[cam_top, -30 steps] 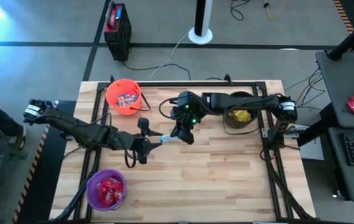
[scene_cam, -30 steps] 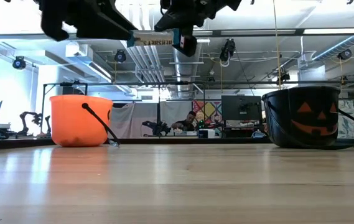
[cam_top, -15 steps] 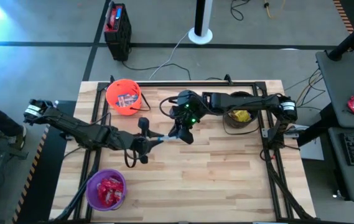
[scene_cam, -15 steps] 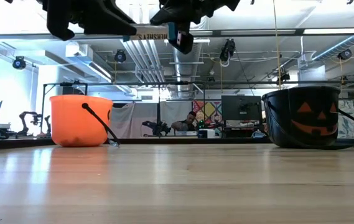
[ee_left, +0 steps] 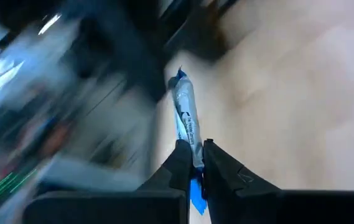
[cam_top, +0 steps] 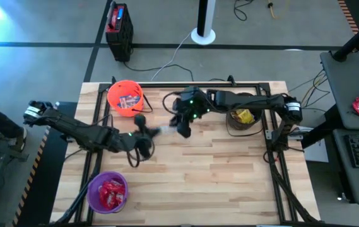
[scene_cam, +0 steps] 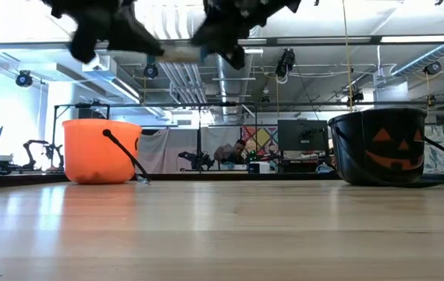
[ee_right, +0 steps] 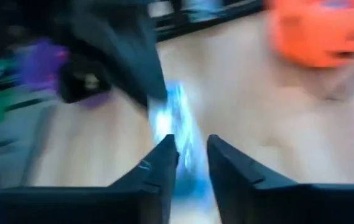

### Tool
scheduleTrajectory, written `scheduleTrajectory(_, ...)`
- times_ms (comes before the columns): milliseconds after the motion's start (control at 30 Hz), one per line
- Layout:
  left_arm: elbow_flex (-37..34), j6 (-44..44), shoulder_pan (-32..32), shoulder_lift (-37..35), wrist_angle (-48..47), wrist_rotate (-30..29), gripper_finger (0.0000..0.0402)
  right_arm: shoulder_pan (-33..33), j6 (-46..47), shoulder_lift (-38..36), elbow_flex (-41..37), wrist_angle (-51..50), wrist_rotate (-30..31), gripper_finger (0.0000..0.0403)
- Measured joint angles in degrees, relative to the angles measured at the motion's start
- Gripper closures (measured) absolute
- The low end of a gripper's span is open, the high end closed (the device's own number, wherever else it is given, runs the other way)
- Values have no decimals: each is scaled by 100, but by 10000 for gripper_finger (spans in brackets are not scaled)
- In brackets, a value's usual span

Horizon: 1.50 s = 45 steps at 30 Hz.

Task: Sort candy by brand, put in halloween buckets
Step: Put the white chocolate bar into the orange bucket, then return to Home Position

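Above mid-table, left tool [ee_left: 192,163] pinches blue-and-white candy [ee_left: 185,118]; orange bucket [cam_top: 125,98] holds similar.

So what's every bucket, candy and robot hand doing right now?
orange bucket: upright, blue-and-white candies inside.
purple bucket: upright, red candies inside.
black bucket: upright, yellow candy inside.
blue-and-white candy: up in the air, pinched at one end.
left gripper: shut on the blue-and-white candy, above the table.
right gripper: fingers parted around the candy's other end; a grip cannot be told.
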Motion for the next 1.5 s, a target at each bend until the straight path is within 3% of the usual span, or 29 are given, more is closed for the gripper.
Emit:
scheduleTrajectory(100,267,-421,345,-284,-1303,-1479,399,-125,-162,-98,0,-163,875,285)
scheduleTrajectory(167,569,-1136,905,-507,-2419,-1532,399,-186,-297,-119,0,-161,1257,266)
scheduleTrajectory(333,1336,-3355,3277,-598,-4910,-168,400,-286,-468,-88,0,-61,1361,231)
scheduleTrajectory(467,1595,-3778,4910,-402,-5298,1572,400,-286,-579,-64,-2,-69,1361,218)
scheduleTrajectory(567,1591,-3758,5584,-235,-5268,2025,384,-284,-619,-50,-4,-74,1358,216)
scheduleTrajectory(700,1572,-3622,5745,-90,-5419,2022,328,-284,-654,-49,-15,-80,1355,215)
scheduleTrajectory(900,1610,-3690,5587,-140,-5354,1939,232,-274,-995,-49,-73,-46,1351,215)
scheduleTrajectory(1000,1477,-3922,5146,-511,-5233,2023,204,-147,-1182,-123,-452,182,1312,215)
scheduleTrajectory(1133,782,-3793,3708,-1527,-3894,2129,192,91,-1447,-627,-1688,1388,984,215)
scheduleTrajectory(1233,-135,-3454,2160,-2577,-2207,2074,191,254,-1848,-1248,-2906,2825,669,215)
scheduleTrajectory(1367,-1112,-2651,301,-3775,-504,1011,196,372,-1769,-2128,-4216,4278,741,216)
scheduleTrajectory(1500,-1503,-2497,-815,-4550,-162,62,201,368,-1549,-3050,-4998,4668,766,216)
